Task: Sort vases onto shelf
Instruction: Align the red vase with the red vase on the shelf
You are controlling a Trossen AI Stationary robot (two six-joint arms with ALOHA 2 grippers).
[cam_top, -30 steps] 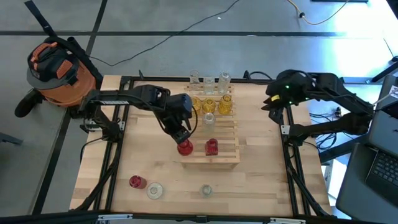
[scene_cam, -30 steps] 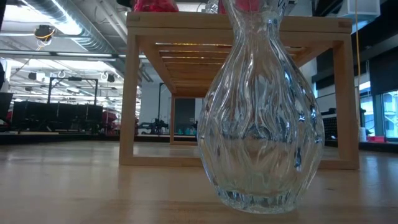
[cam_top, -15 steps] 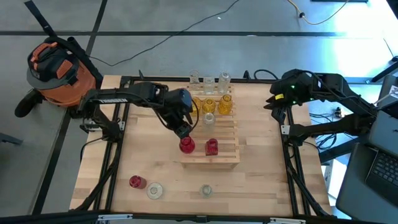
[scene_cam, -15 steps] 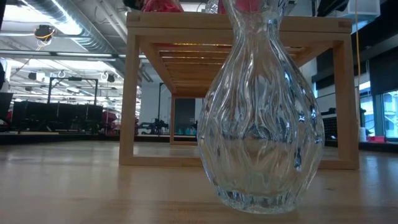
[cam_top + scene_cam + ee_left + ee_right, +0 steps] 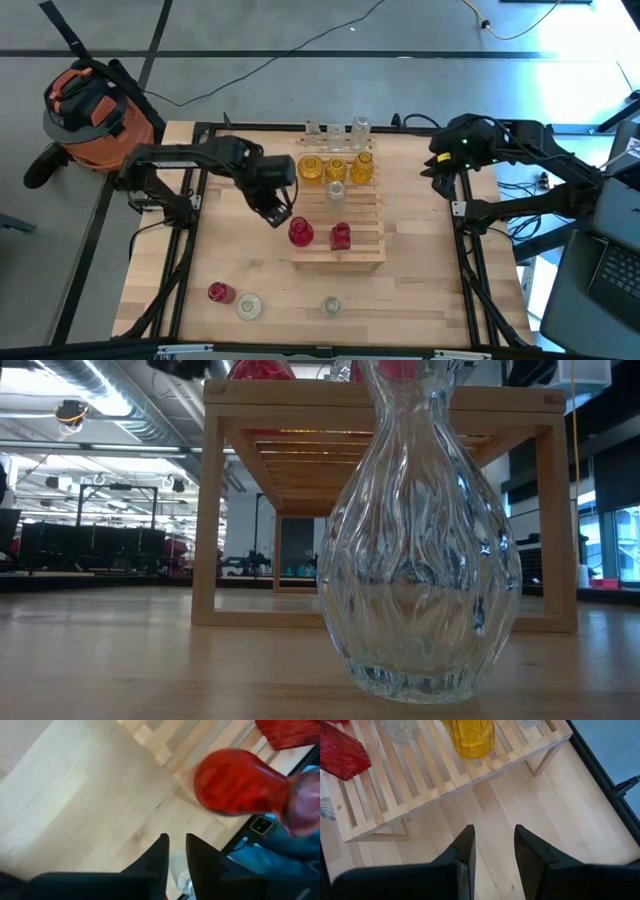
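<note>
Well, the big plywood surface (image 5: 400,290) fills the high view, framed by dark rails, and beyond it lies grey floor with an orange vacuum (image 5: 95,110) off the far-left corner. From the low view the room behind shows ceiling ducts and racks of equipment.

Next in size, the slatted wooden shelf (image 5: 365,225) stands mid-surface. On its far end sit three yellow vases (image 5: 336,170) in a row, with clear vases (image 5: 336,132) lined up just behind them near the surface's far edge. One more clear vase (image 5: 337,192) stands on the slats nearer the middle. At the near end of the shelf stand two red ones: a rounded red vase (image 5: 299,234) at the left corner and a ribbed red vase (image 5: 341,238) beside it.

Left arm now: its left end effector (image 5: 277,213) hangs just left of the shelf's edge, near that rounded red vase but apart from it. In the left wrist view the two dark fingers (image 5: 157,855) stand close together with a narrow gap, gripping nothing, and the red vase shows ahead of them on the slats.

Right arm waits at the right edge, its right end effector (image 5: 492,845) partly open and empty, looking across at the shelf.

Smallest of all, near the front edge: a red vase (image 5: 219,293), a clear one (image 5: 249,306) beside it, and another clear vase (image 5: 332,306) further right, which looms before the low camera.
</note>
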